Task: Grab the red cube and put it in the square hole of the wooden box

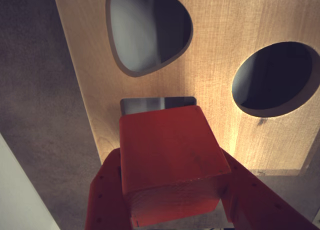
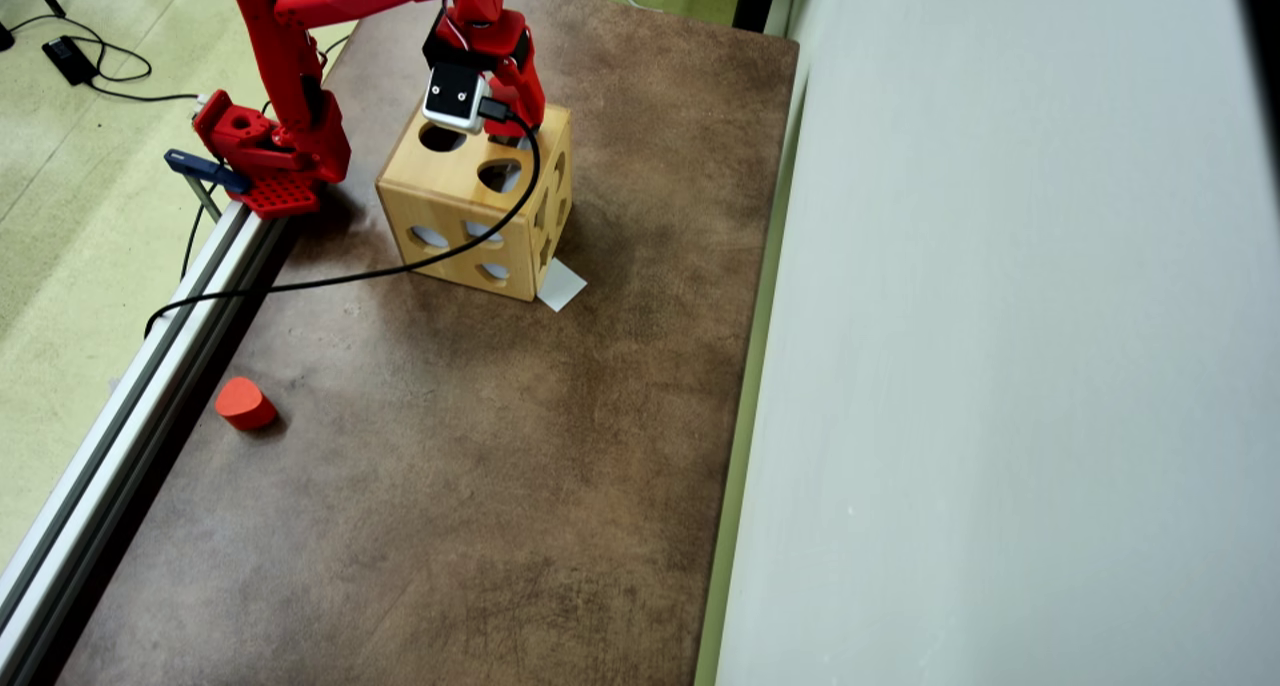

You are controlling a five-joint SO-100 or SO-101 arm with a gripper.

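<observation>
While fingers [image 1: 107, 190] clamp red cube [image 1: 167, 155], square hole [image 1: 145, 104] partly covered

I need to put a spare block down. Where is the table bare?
The brown table is bare below the wooden box, right of the red piece. It is crowded near the arm's base and the hand above the box.

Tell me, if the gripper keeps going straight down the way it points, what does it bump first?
Probably the wooden box. The gripper holds the red cube right over the square hole, so the cube may enter it or catch its rim.
</observation>
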